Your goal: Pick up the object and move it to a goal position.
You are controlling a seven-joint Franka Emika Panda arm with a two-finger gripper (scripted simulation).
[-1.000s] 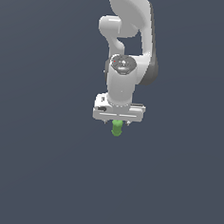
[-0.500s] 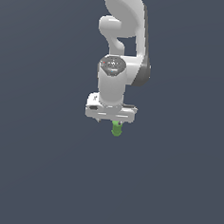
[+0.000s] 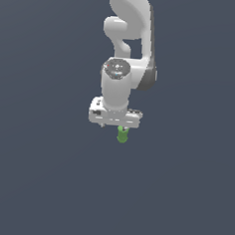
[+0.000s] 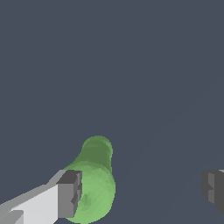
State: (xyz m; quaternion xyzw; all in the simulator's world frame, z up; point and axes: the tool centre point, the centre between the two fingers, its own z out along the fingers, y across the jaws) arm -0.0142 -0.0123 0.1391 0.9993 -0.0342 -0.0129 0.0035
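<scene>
The object (image 3: 122,135) is a small bright green stubby piece, showing just under the white hand in the exterior view, nearer the hand's right end. My gripper (image 3: 115,125) hangs from the white arm, pointing down. In the wrist view the object (image 4: 94,183) lies right against the inner face of one grey finger pad (image 4: 70,194), while the other pad (image 4: 213,190) stands far off. The gripper (image 4: 142,192) is open, with a wide gap between its fingers, and the object is off-centre in that gap.
A plain dark grey surface (image 3: 44,183) fills both views. Nothing else shows on it.
The hand has shifted a little toward the exterior view's left and the wrist has turned. The green object has stayed where it was.
</scene>
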